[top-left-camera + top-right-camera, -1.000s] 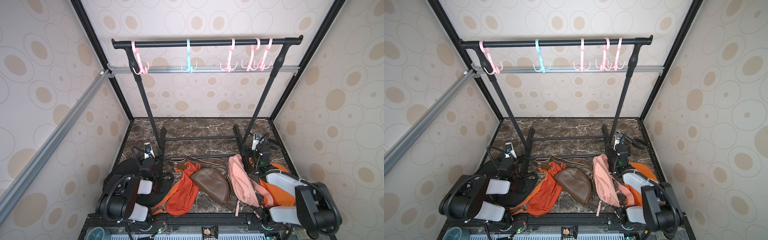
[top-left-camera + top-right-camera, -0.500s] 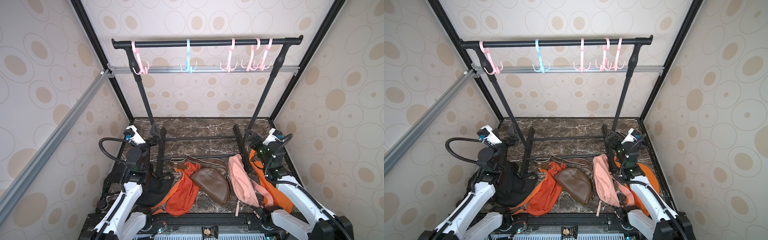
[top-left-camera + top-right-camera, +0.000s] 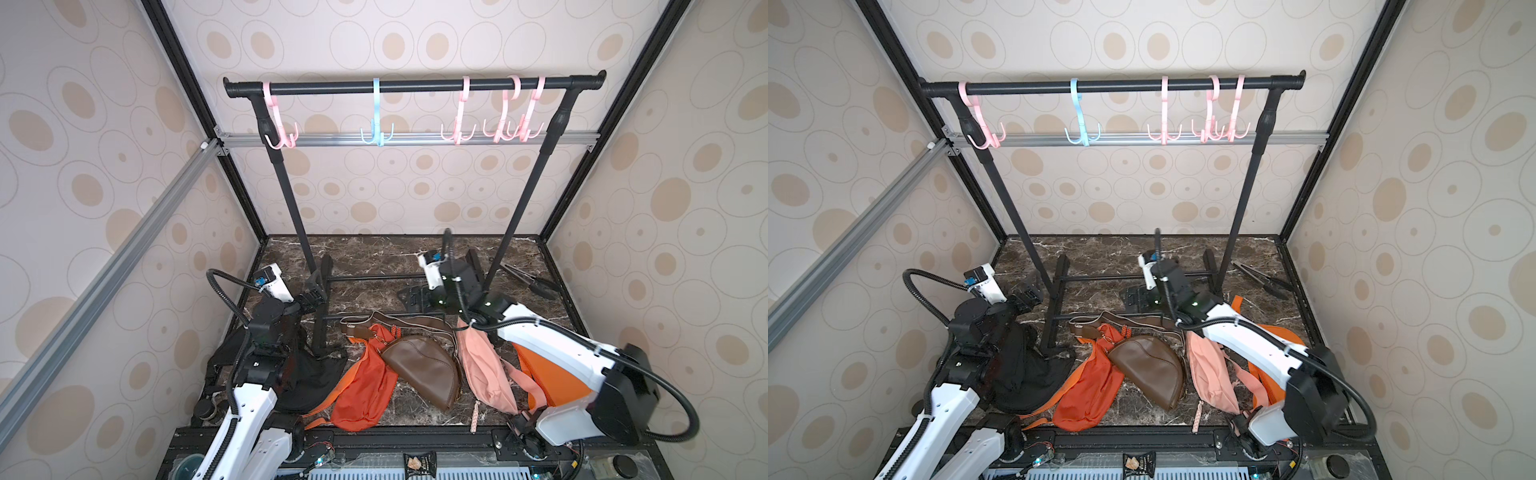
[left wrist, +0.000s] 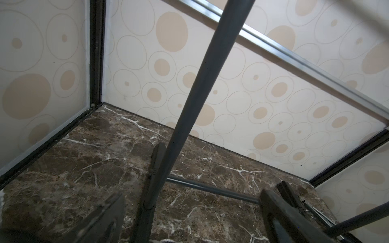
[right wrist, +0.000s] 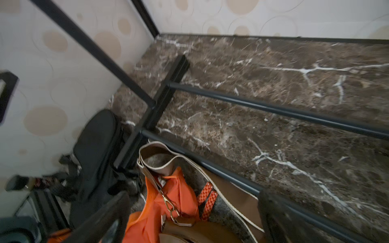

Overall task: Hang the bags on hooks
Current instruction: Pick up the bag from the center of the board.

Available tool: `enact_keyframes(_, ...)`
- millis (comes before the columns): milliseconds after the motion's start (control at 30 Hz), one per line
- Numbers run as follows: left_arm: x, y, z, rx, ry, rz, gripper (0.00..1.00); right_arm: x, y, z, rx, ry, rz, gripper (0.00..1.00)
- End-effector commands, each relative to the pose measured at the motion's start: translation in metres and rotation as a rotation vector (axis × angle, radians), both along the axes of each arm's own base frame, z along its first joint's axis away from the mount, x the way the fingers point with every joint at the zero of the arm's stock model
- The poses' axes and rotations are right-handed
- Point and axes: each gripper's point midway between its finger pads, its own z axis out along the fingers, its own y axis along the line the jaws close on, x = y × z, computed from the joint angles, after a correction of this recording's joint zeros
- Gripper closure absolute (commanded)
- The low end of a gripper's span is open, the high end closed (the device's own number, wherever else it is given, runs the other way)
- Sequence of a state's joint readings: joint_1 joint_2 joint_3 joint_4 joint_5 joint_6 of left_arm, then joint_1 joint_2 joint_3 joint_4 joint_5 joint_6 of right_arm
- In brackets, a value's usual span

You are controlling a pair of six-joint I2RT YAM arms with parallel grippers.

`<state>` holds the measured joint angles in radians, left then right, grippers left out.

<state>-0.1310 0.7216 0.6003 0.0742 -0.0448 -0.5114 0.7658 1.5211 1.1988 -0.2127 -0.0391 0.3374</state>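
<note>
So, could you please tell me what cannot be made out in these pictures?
Black bag: both top views, partly under the left arm.
Right-hand orange bag: both top views, mostly under the right arm.
Brown bag: right wrist view, cut off by the edge.

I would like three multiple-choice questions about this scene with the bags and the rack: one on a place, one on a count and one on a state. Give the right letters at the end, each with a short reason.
1. Where does the brown bag lie?
A. On the floor, between an orange bag and the pink bag
B. Hanging in the air by its strap
C. Against the back wall

2. How many hooks hang on the bar?
A. Three
B. Five
C. Seven

3. In what state are the hooks?
A. All empty
B. One carries a bag
C. All carry bags

Answers:
1 A: it rests on the marble with orange on one side and pink on the other.
2 B: four pink and one blue show in both top views.
3 A: every bag lies on the floor.
</note>
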Motion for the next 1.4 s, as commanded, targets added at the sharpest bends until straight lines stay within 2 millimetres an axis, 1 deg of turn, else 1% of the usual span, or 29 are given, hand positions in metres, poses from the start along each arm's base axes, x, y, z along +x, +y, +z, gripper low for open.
enact_keyframes(0,-0.016,0.01,0.002,0.061,0.028,0.048,0.0,-0.01,0.009,-0.036,-0.241,0.015,0.104,0.12)
enact_keyframes(67,-0.022,0.014,0.003,0.073,-0.001,0.072,0.0,-0.007,0.024,-0.052,-0.297,0.03,0.15,0.18)
enact_keyframes(100,-0.023,0.015,0.003,0.075,-0.011,0.077,0.0,-0.006,0.029,-0.055,-0.313,0.028,0.165,0.2)
enact_keyframes(133,-0.024,0.015,0.005,0.075,-0.019,0.078,0.0,-0.002,0.034,-0.062,-0.335,0.028,0.175,0.21)
enact_keyframes(200,-0.023,0.013,0.008,0.075,-0.027,0.065,0.0,0.006,0.04,-0.075,-0.373,0.022,0.187,0.23)
enact_keyframes(267,-0.022,0.009,0.007,0.07,-0.025,0.043,0.0,0.013,0.047,-0.086,-0.404,0.016,0.198,0.27)
enact_keyframes(367,-0.022,0.007,0.007,0.065,-0.029,0.036,0.0,0.024,0.052,-0.103,-0.437,0.013,0.192,0.28)
enact_keyframes(467,-0.022,0.007,0.007,0.064,-0.032,0.032,0.0,0.028,0.059,-0.119,-0.455,0.018,0.217,0.34)
enact_keyframes(533,-0.021,0.005,0.006,0.06,-0.033,0.024,0.0,0.028,0.064,-0.126,-0.454,0.029,0.24,0.37)
enact_keyframes(700,-0.02,0.001,0.003,0.055,-0.028,0.002,0.0,0.029,0.072,-0.138,-0.449,0.024,0.281,0.38)
enact_keyframes(767,-0.018,0.0,0.003,0.054,-0.026,-0.004,0.0,0.031,0.075,-0.141,-0.446,0.021,0.283,0.42)
enact_keyframes(867,-0.017,-0.003,0.001,0.05,-0.021,-0.021,0.0,0.035,0.079,-0.15,-0.444,0.014,0.289,0.46)
enact_keyframes(967,-0.015,-0.006,0.001,0.049,-0.022,-0.032,0.0,0.038,0.081,-0.161,-0.446,0.031,0.299,0.58)
enact_keyframes(1000,-0.015,-0.007,0.001,0.049,-0.019,-0.037,0.0,0.038,0.081,-0.162,-0.444,0.035,0.301,0.65)
enact_keyframes(1067,-0.014,-0.008,0.0,0.049,-0.02,-0.045,0.0,0.041,0.081,-0.159,-0.423,0.025,0.294,0.71)
enact_keyframes(1167,-0.014,-0.011,0.0,0.046,-0.023,-0.063,0.0,0.044,0.08,-0.148,-0.405,-0.002,0.289,0.87)
enact_keyframes(1200,-0.013,-0.012,0.0,0.044,-0.023,-0.07,0.0,0.045,0.079,-0.142,-0.404,-0.014,0.284,0.99)
enact_keyframes(1267,-0.012,-0.016,0.001,0.042,-0.026,-0.089,0.0,0.047,0.077,-0.123,-0.394,-0.053,0.265,1.0)
enact_keyframes(1367,-0.013,-0.022,0.003,0.036,-0.04,-0.12,0.0,0.047,0.071,-0.087,-0.37,-0.122,0.249,1.0)
